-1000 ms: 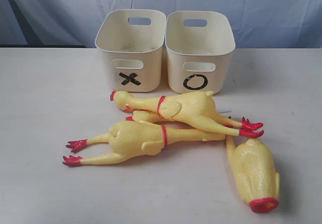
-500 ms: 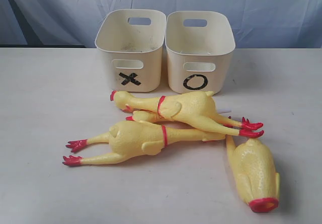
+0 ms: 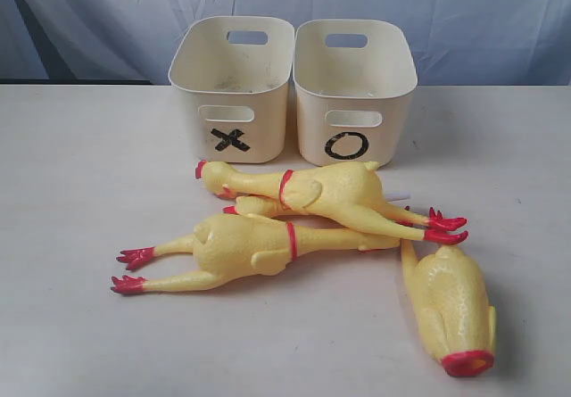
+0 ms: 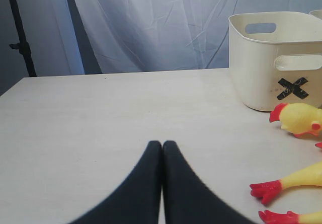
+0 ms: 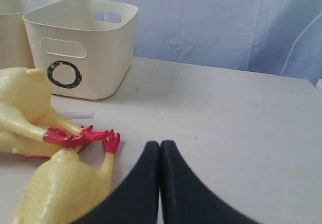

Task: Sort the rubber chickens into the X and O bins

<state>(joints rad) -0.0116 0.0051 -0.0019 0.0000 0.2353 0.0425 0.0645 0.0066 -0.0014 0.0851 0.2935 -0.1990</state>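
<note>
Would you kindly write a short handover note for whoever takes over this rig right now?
Left gripper: shut, holding nothing. Right gripper: shut, holding nothing.
X bin and O bin: side by side at the back, no chicken visible inside.
On the table, in front: rear chicken, front-left chicken, right chicken, and the small chicken tucked between the first two.
Done: nothing sorted. Left: all four chickens.

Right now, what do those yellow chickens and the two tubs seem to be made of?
The chickens look like soft rubber or vinyl: slightly shiny, pebbled skin, red painted feet. The X tub and O tub look like hard moulded plastic: smooth, cream, thin walls with cut-out handle slots.
</note>
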